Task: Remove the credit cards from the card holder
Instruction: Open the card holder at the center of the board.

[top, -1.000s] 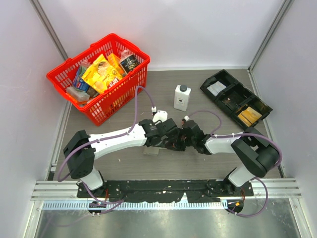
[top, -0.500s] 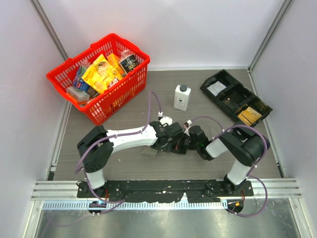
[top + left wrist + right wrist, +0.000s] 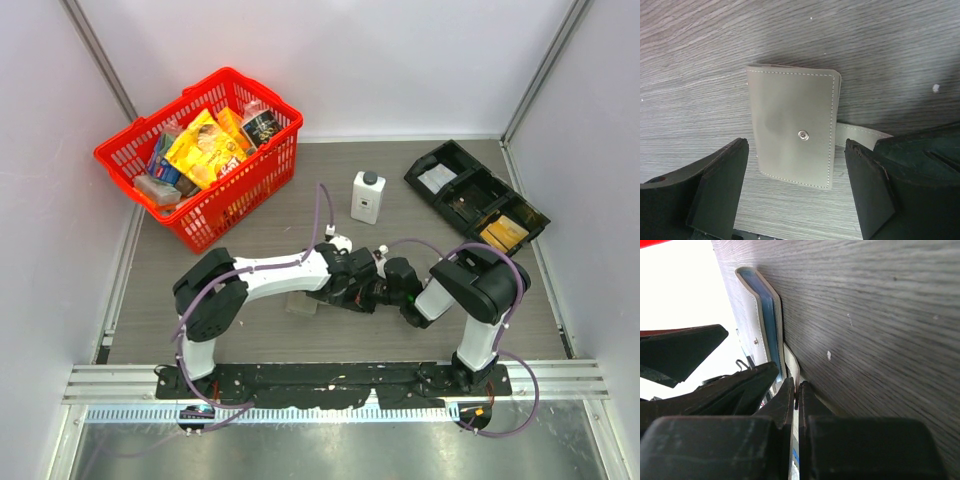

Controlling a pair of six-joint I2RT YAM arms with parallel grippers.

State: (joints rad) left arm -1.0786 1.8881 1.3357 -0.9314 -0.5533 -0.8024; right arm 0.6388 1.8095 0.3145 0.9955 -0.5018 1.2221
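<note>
Change: over the last second, in the overhead view, the left arm's elbow has swung rightward and the right arm has folded inward. The left end effector [image 3: 360, 293] and right end effector [image 3: 384, 292] have stayed together mid-way across the grey wood-grain desk [image 3: 250, 340].
Meaning for the task: this is judged to be re-posing only, since no card has been drawn out yet.
Card holder: a flat taupe stitched-leather card holder [image 3: 790, 130] is laid on the desk, with its metal snap stud [image 3: 802, 134] facing up.
Credit cards: the light blue credit cards [image 3: 767, 310] are seen edge-on, inside the holder.
Left end effector: spread, straddling the holder, with no contact shown.
Right end effector: pressed together, pinching the holder's pale closure strap [image 3: 860, 134].
Clearest in the left wrist view: the holder's outer face and stud.
Right wrist view only: the card edges and the pinch.
Overhead view only: the arm poses, with the holder partly hidden beneath the end effectors.
</note>
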